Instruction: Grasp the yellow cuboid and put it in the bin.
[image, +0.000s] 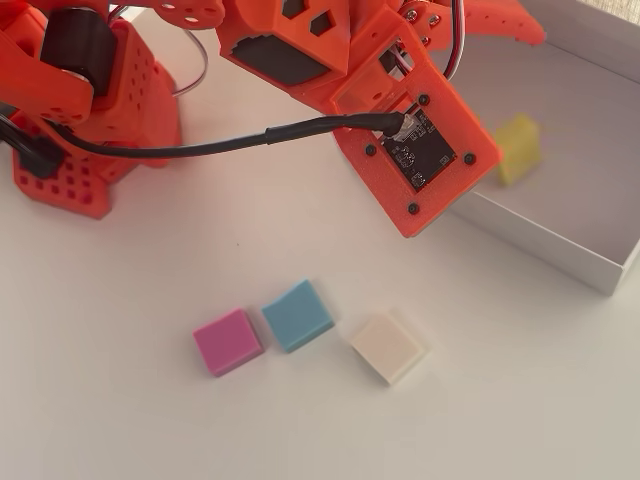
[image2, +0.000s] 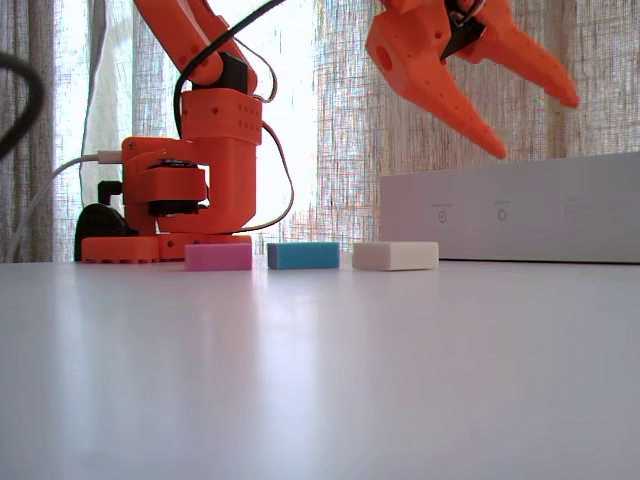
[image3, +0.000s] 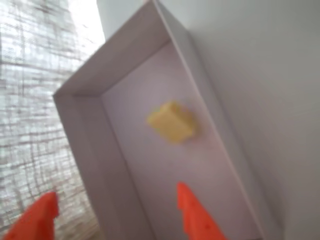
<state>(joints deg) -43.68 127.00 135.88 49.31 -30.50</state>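
Here the cuboid (image: 518, 147) is blurred and tilted inside the bin (image: 560, 245), near the bin's left wall in the overhead view; the wrist view shows it (image3: 171, 121) over the bin floor, apparently caught mid-fall or just landing, though contact with the floor cannot be confirmed.

Risk. The block looks light and foam-like, so it may bounce or tumble on landing; it lies close to one long wall (image3: 215, 115), but the walls should probably contain it. A second hazard is the arm itself: a low retreat could clip the thin near wall and shift the bin. A sweep back over the table could also disturb the pink block (image: 228, 341), blue block (image: 298, 314) or cream block (image: 388, 346), which sit in a row well apart from the bin.

Fingers. The gripper (image2: 537, 127) hangs above the bin with its two fingers spread wide; the fixed view shows clear daylight between the tips. Nothing is held, and neither fingertip (image3: 192, 212) touches the cuboid or the bin.
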